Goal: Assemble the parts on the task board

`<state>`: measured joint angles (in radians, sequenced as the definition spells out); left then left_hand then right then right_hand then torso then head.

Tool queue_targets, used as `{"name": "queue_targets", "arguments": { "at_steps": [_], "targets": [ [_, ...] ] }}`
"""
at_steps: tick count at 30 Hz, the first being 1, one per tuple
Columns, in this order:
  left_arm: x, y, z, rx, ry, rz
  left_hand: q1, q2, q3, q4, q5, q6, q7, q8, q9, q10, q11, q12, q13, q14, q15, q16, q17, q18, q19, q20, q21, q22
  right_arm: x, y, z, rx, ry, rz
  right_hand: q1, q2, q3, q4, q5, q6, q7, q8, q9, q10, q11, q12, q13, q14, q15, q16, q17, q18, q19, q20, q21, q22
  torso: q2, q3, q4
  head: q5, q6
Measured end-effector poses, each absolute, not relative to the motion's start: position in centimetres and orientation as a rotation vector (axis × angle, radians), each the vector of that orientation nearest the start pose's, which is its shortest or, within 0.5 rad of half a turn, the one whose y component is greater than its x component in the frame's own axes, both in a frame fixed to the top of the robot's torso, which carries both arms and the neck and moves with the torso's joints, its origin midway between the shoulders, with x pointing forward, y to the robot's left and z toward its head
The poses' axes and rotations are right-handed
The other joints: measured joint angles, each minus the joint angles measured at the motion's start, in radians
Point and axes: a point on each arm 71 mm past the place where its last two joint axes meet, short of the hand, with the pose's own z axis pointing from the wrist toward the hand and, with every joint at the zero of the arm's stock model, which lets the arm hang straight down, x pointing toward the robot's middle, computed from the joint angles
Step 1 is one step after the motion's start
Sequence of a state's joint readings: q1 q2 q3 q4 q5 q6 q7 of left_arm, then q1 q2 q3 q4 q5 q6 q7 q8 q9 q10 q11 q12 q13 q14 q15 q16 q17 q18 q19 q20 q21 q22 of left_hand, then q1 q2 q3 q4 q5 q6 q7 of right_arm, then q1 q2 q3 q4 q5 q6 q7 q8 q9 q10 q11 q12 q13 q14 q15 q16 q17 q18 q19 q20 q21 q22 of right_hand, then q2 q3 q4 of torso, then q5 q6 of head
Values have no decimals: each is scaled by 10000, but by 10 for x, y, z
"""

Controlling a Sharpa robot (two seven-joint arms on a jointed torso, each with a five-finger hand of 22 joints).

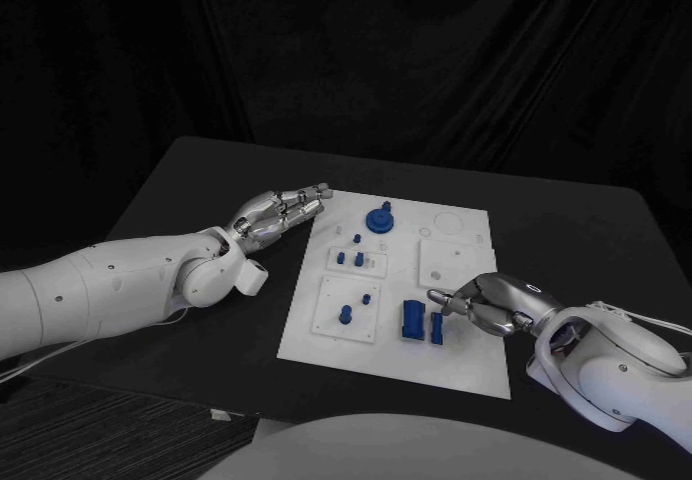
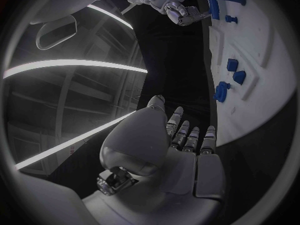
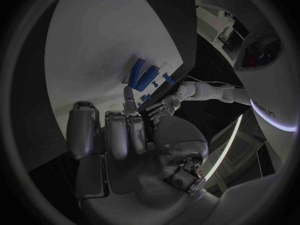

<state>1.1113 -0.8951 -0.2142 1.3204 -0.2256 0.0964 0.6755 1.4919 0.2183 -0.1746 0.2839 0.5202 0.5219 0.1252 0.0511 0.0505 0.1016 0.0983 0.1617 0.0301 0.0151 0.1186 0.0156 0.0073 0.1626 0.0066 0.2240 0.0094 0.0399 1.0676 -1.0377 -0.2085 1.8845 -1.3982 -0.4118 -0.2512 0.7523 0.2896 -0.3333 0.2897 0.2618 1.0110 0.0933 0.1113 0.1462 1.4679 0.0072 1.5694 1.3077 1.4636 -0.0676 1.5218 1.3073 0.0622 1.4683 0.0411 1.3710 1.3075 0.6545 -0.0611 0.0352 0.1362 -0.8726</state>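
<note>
The white task board [image 1: 464,362] lies mid-table with several blue parts on it. A round blue part [image 1: 379,218] stands near its far edge, and small pegs [image 1: 349,258] sit below that. Two long blue blocks [image 1: 414,322] lie side by side near the board's right half. My right hand [image 1: 490,303] hovers at the board's right side with its fingers partly curled. Its fingertips are next to a small blue part [image 1: 434,296], and nothing shows in the hand [image 3: 125,130]. My left hand [image 1: 281,213] rests by the board's far left corner, fingers stretched out [image 2: 181,150], holding nothing.
Bare black table [image 1: 216,180] surrounds the board on all sides. More small blue pegs [image 1: 346,316] stand in a raised square on the board's near left. A pale raised plate sits on its right half.
</note>
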Motion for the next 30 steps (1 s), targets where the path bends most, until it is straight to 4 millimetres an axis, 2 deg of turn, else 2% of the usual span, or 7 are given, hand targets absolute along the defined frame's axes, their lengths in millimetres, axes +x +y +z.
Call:
{"name": "queue_targets", "arguments": {
  "at_steps": [4,12,30],
  "targets": [
    [459,278,-270,-8312,15988,-16979,91,-9,59,1,42,0,0,0,11,18,18,8,1,90,90,75,22,1,-3,109,0,20,356,-198,-261,-17,19346,7235,0,0,0,0,0,0,0,0,-1,-35,35,0,0,0,0,0,0,-1,0,0,0,0,0,0,-1,-6,0],
    [459,277,-270,-8306,16025,-17069,213,-20,84,1,64,36,36,0,10,59,59,47,11,139,210,114,43,-1,-18,191,1,28,357,-197,-262,-46,19352,7247,0,0,27,27,86,71,0,0,-32,-35,35,0,0,33,34,0,0,-1,-35,35,0,-1,1,0,-1,-13,0],
    [460,275,-271,-8301,16103,-17239,382,-11,249,-55,144,143,143,1,30,132,204,164,21,211,283,261,62,-1,16,227,1,36,359,-193,-268,-184,19665,7165,336,-14,140,25,471,71,1,-177,-207,-36,107,0,0,31,36,0,0,-2,2,71,-41,-1,2,1,0,-12,0]
  ]
}}
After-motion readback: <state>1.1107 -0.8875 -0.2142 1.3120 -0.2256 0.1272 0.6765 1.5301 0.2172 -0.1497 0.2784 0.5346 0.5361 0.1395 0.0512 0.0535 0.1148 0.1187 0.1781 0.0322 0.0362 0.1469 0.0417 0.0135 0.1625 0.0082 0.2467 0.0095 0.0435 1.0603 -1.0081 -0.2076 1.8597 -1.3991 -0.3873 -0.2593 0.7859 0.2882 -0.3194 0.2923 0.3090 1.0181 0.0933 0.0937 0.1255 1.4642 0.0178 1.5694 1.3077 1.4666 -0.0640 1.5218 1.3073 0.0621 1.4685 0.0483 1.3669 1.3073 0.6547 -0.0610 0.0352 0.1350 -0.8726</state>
